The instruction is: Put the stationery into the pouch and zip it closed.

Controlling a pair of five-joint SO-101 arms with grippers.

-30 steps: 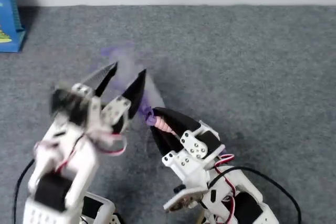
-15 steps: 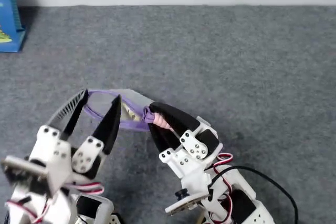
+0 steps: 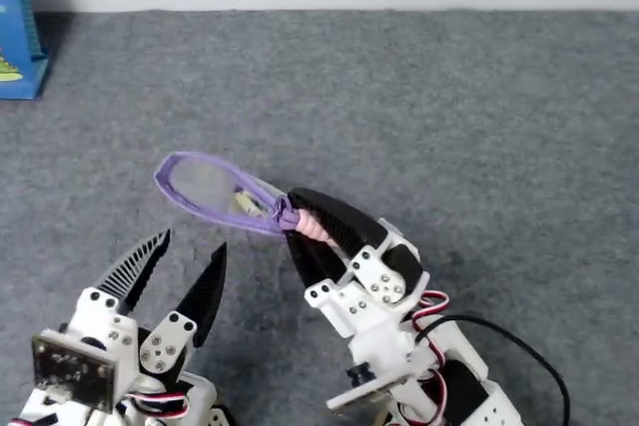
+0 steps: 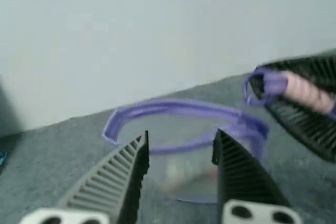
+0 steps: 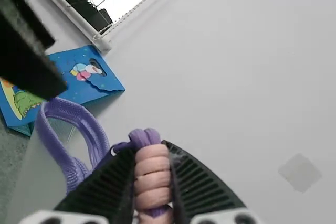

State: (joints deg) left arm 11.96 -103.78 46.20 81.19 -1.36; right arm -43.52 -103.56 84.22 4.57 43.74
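Pouch [image 3: 203,185], clear with purple trim, is out over the grey desk [image 3: 479,117]. It is held at one end by the right tool [image 3: 292,218], which is clenched on the pink pull [image 3: 314,229] fixed to the trim. The left tool [image 3: 193,242] is released, its fingers spread, close to the pouch but apart from it. A blue card [image 3: 15,42] stands at the desk's edge.

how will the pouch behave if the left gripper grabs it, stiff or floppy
Probably floppy: the pouch is thin clear sheet edged in purple fabric. Likely light, since the right gripper holds it by the pink pull alone. Held at one end, it may swing away when the open left gripper pushes it.
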